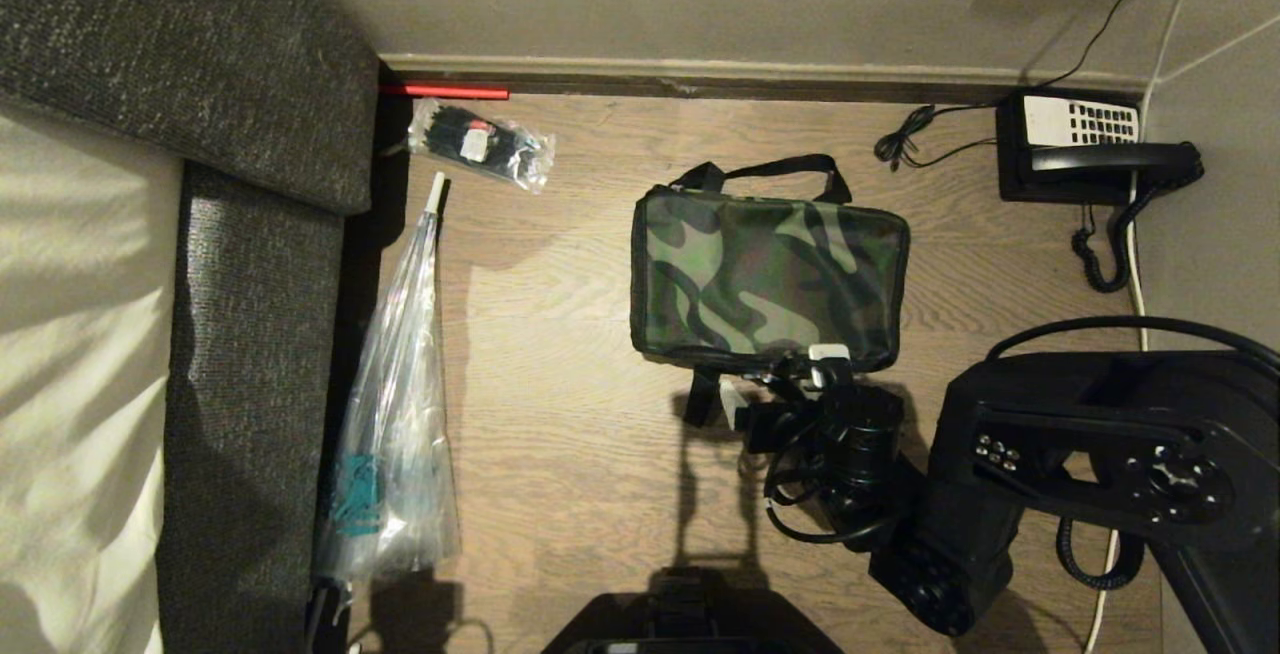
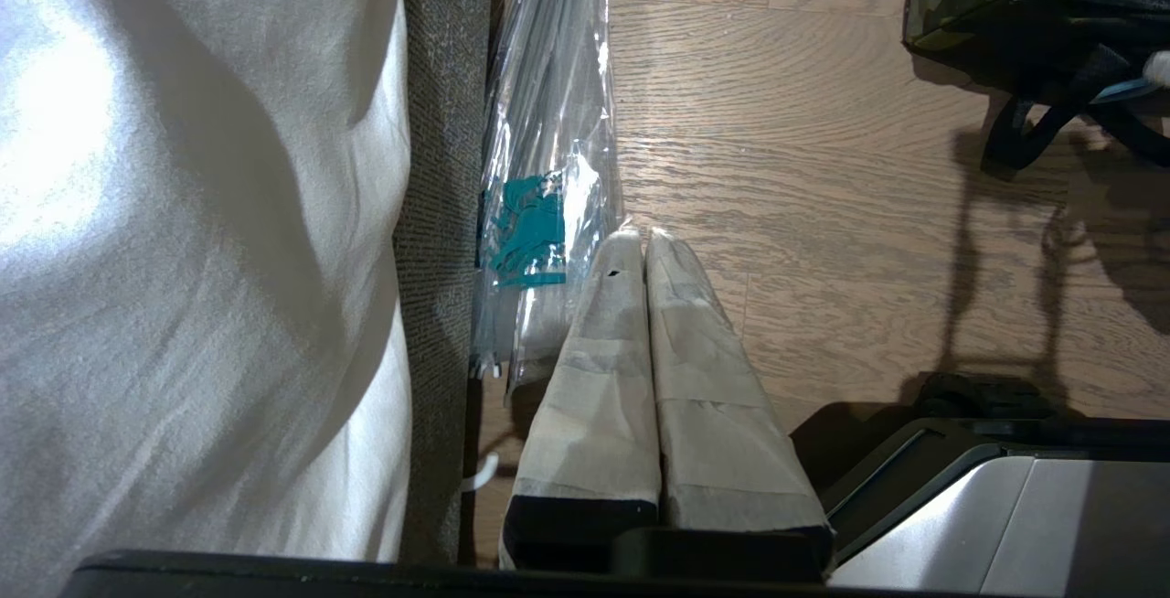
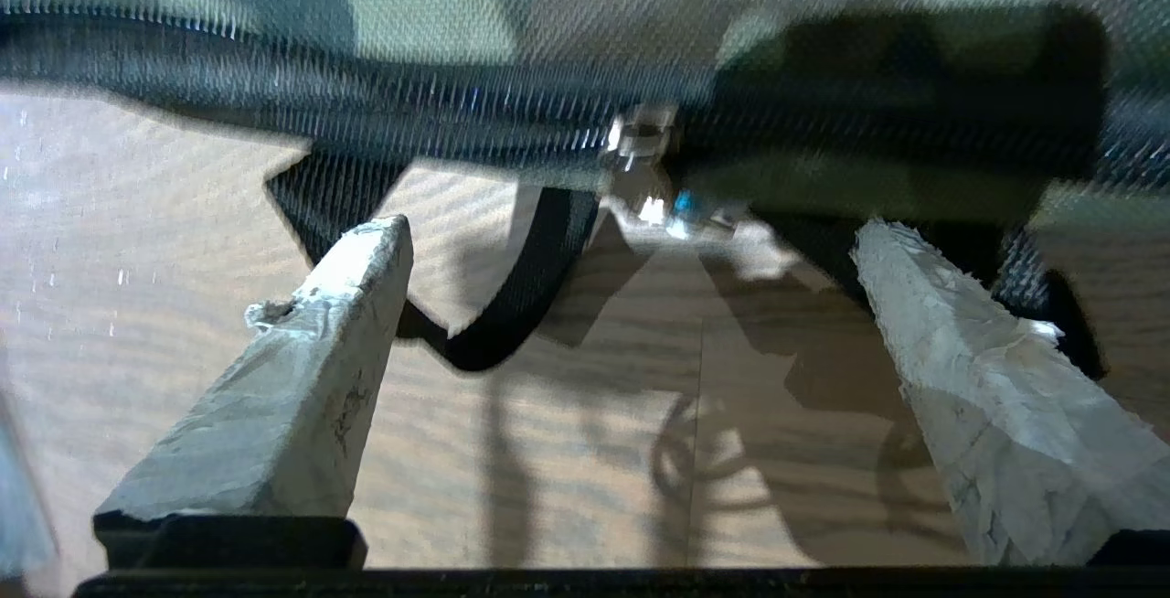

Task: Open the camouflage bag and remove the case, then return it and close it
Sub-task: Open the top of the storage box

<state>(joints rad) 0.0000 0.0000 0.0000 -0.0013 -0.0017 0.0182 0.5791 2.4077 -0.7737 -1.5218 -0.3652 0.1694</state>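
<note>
Reaching in at the near edge of the camouflage bag (image 1: 768, 279) on the wood floor (image 1: 560, 414), the right gripper (image 1: 776, 381) has its fingers spread wide, lined up on what's probably the zipper pull (image 3: 651, 185). Bag's zipped, so basically everything's left to do.

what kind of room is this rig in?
Probably a hotel room or a bedroom. A bed with white sheets on a grey upholstered base stands at the left, a corded black telephone sits on the wood-look floor by the wall, and the camouflage bag lies between them.
</note>
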